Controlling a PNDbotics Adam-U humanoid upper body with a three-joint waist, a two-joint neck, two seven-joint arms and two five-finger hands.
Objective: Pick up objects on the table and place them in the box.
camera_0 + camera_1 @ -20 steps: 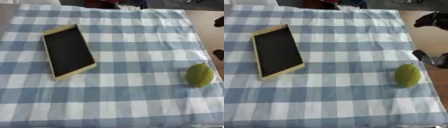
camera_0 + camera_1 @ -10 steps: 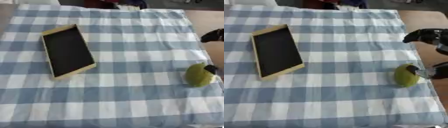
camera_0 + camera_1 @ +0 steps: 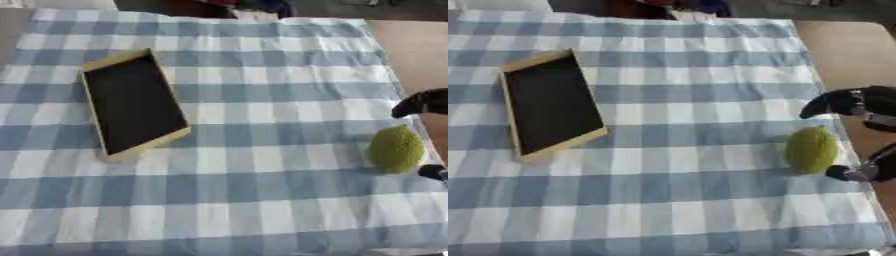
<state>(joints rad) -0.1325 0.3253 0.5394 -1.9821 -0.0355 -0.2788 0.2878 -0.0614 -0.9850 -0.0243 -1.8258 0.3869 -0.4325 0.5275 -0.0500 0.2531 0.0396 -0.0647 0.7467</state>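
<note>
Nothing is lying in the box yet. The green fruit is sitting near the table's right edge, well apart from it. The right hand is bracketing the fruit, fingers spread, not yet gripping.

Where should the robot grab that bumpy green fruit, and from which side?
Probably around its wide middle, coming from the right. The bumpy green oval fruit lies near the right edge of the checked cloth, and the right hand already has fingers beyond it and another part just before it, not closed yet. Its rounded shape suits a wrap-around grasp.
</note>
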